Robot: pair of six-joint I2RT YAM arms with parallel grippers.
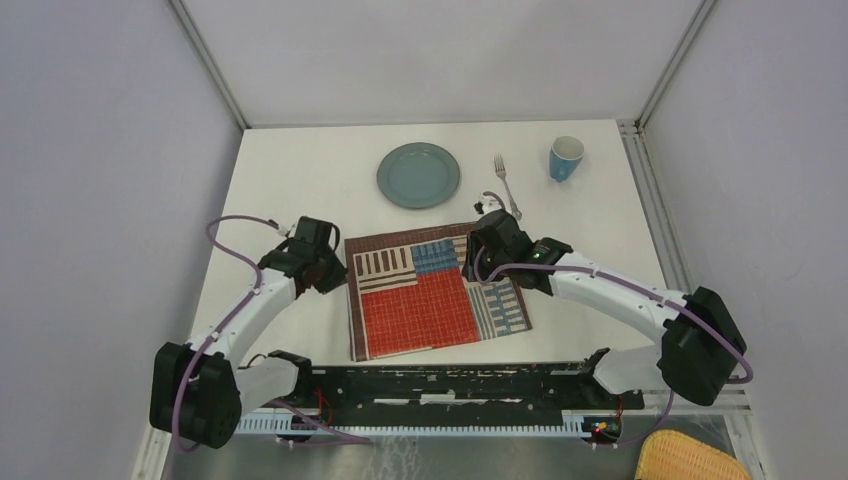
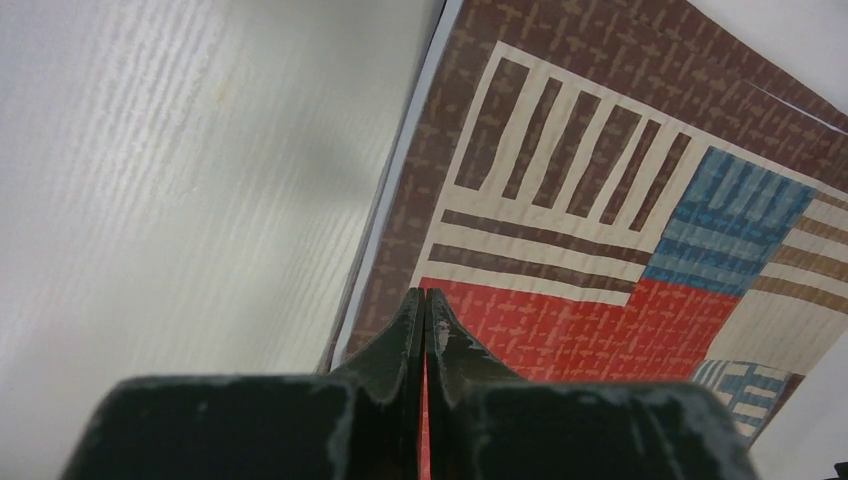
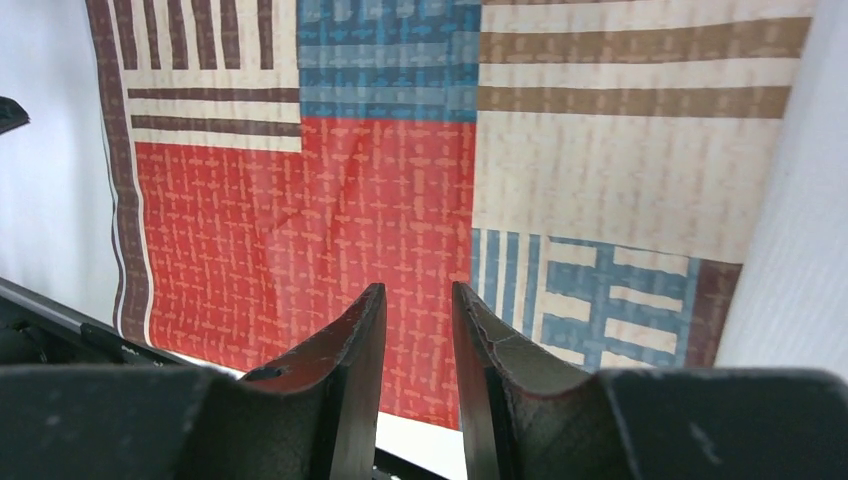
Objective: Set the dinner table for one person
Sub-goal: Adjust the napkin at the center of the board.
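Placemat (image 1: 430, 295) front and centre from above, lying slightly askew on the white surface (image 1: 300, 180), which spans the whole booth between the rails. Plate (image 1: 418, 175), fork (image 1: 507, 185) and blue cup (image 1: 566, 158) wait in a row along the far side, off the mat; my guess is they go onto it next. The left end effector (image 1: 335, 270) sits at the mat's left edge and the right end effector (image 1: 480, 255) over its far right part, probably to square it up.

Left wrist view: the left end effector (image 2: 425, 300) is clenched, tips pressed together and nothing pinched, poised over the mat's left border.

Right wrist view: the right end effector (image 3: 418, 300) is released, jaws parted around nothing, hovering above the red and blue patches.
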